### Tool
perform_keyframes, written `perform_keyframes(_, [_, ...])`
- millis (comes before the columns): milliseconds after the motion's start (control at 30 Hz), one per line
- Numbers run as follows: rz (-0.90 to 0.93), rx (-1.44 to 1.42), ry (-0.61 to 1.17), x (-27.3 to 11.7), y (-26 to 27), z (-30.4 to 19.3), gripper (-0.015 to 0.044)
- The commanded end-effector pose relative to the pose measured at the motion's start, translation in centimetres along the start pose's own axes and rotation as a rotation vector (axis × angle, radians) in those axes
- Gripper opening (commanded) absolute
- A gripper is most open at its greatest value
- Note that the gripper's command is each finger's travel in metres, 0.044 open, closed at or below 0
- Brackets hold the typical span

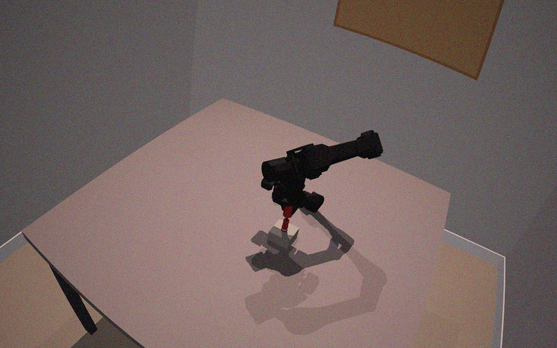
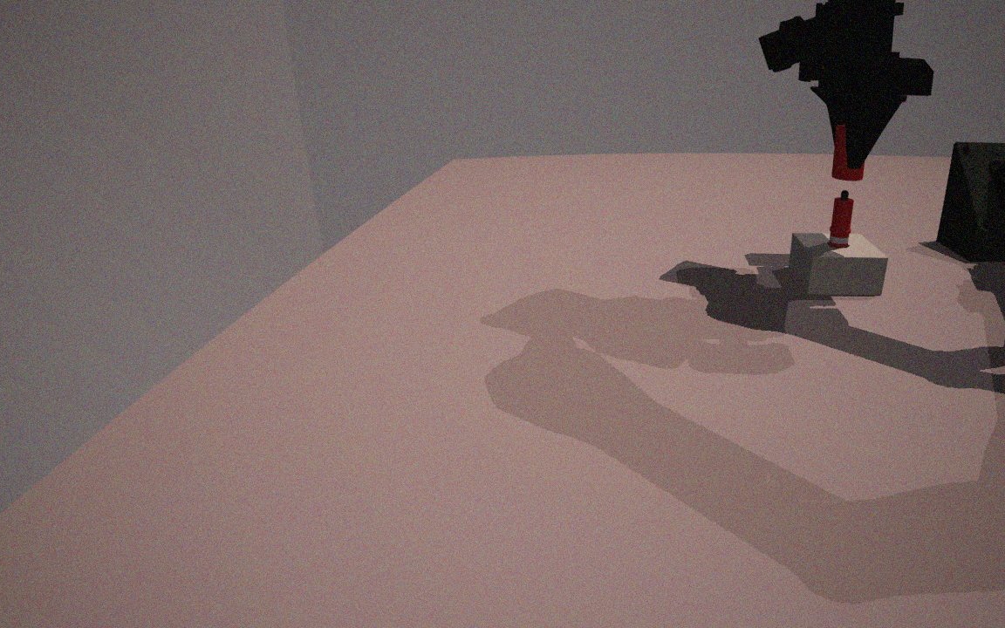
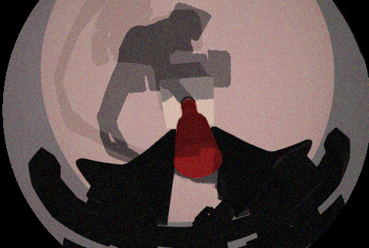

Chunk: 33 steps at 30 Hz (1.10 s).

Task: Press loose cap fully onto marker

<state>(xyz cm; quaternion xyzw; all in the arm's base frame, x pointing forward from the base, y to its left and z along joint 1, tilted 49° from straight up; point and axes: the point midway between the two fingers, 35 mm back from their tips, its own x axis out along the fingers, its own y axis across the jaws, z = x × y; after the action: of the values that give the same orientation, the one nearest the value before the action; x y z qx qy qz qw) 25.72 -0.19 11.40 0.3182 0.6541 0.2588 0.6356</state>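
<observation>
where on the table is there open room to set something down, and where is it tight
Open surface: the wide stretch of table on the near side of the holder block, toward the near and left edges in the exterior view. Tight: around the block, where the marker stands under the cap in the claw, with the arm's base beside.

You see a matt black gripper (image 2: 850,160) with hard, faceted surfaces. The red cap (image 2: 847,162) and red marker (image 2: 840,218) look like smooth plastic. The holder block (image 2: 842,269) is matt grey; the table (image 2: 334,437) is matt pink, untextured.
</observation>
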Motion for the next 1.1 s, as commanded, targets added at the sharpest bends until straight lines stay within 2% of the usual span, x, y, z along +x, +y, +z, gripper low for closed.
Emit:
perform_keyframes(0, [0.001, 0.003, -0.006, 0.1, 0.1, 0.0, 0.0000])
perform_keyframes(1067, [0.003, 0.002, -0.007, 5.1, 0.1, 0.1, 0.0000])
